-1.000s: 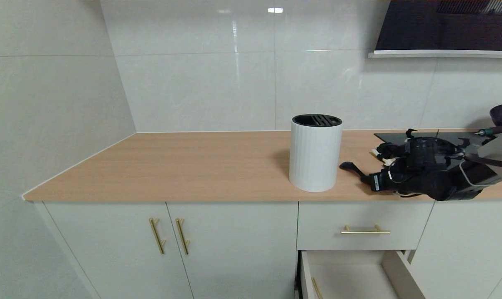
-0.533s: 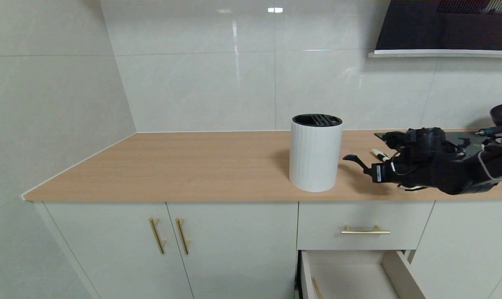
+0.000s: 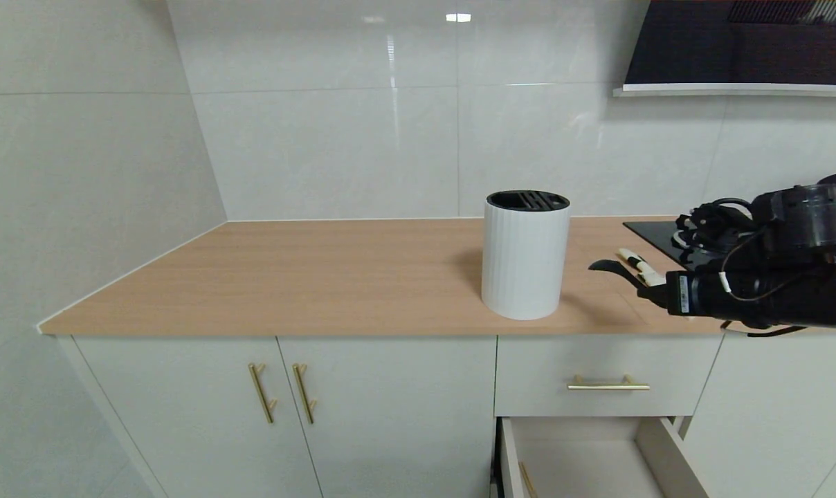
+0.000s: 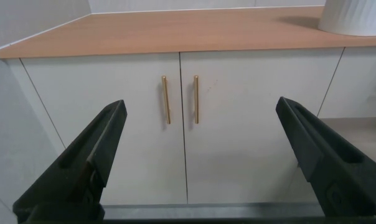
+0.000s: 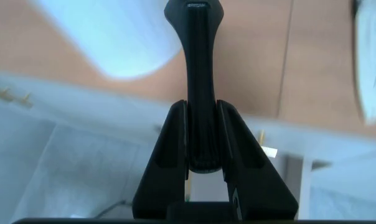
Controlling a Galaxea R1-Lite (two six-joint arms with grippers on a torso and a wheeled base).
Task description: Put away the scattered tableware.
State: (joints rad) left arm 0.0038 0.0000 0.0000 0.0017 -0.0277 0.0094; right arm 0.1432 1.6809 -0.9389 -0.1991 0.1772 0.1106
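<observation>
Pinching a slim black utensil handle between its fingers, right gripper hovers at 3 o'clock of the white ribbed slotted holder, seemingly ready to stow it | left gripper spread wide, parked low facing white cabinet doors.

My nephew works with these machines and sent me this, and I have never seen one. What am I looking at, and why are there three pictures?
It is a two-armed robot in a kitchen. The wide picture comes from a camera on its head, looking at a wooden counter. On it are a white ribbed holder and, near the black cooktop, a pale utensil. A drawer below stands open. The other two pictures come from cameras on its wrists. One shows the left gripper, fingers spread wide, facing cabinet doors. The other shows the right gripper, fingers clamped on a slim black utensil; what kind, I cannot tell.
</observation>
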